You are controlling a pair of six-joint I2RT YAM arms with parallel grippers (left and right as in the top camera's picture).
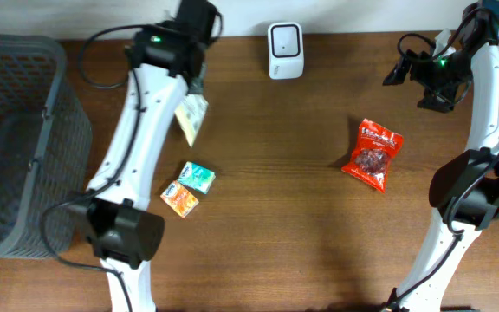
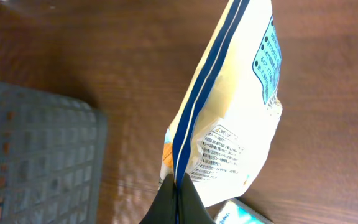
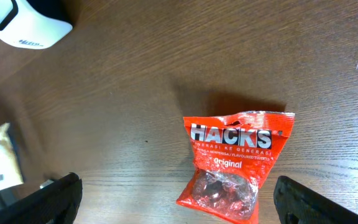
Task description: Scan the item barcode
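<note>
nearby: scanner (image 1: 285, 49), basket (image 1: 57, 100), teal box (image 1: 197, 176), hacks bag (image 1: 372, 154)

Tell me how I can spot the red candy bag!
Start at the white scanner at the table's far edge. Look toward the right arm; the red bag lies there alone. It is the only red packet, with HACKS in white letters.

We can't read the small print on the pouch (image 2: 229, 124); its top's cut off at frame edge. Basket (image 1: 24, 43) runs off overhead's left side; scanner (image 3: 30, 28) only partly in rt wrist view.
</note>
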